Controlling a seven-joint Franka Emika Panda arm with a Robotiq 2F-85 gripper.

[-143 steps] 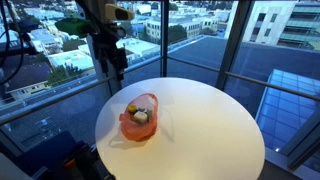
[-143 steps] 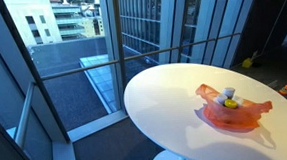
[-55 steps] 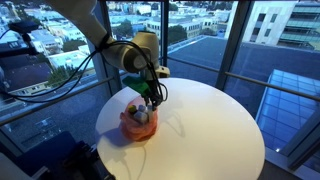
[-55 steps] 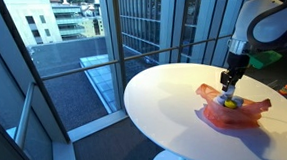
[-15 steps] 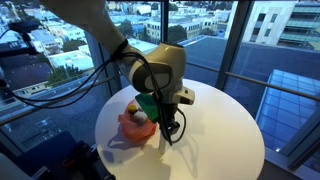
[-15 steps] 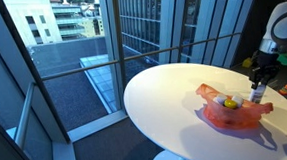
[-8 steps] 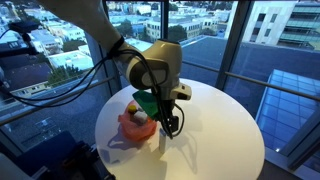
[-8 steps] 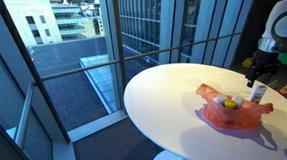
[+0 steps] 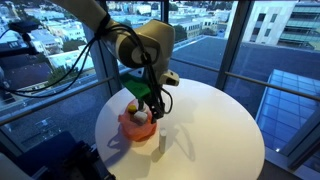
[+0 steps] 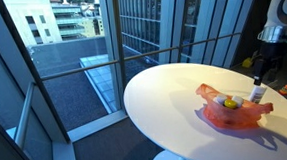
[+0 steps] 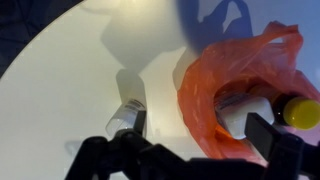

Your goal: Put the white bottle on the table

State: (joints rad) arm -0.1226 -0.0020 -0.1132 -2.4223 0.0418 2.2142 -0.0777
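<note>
The white bottle (image 9: 160,143) stands upright on the round white table (image 9: 220,120), just beside the orange-red container (image 9: 137,126). It also shows in an exterior view (image 10: 258,93) and in the wrist view (image 11: 128,118). My gripper (image 9: 155,106) is open and empty, lifted clear above the bottle and the container's edge. It hangs above the bottle in an exterior view (image 10: 264,71). In the wrist view its dark fingers (image 11: 200,150) frame the bottle on one side and the container (image 11: 235,80) on the other.
Inside the container lie a pale rounded lump (image 11: 252,115) and a yellow piece (image 11: 301,112). The table top (image 10: 165,109) spreads wide around them. Glass walls and railings surround the table, and a green part sits on the arm (image 9: 133,85).
Half a second ago my gripper was low around the bottle. It has since let go and risen, moving back over the container; the bottle stays standing on the table.
</note>
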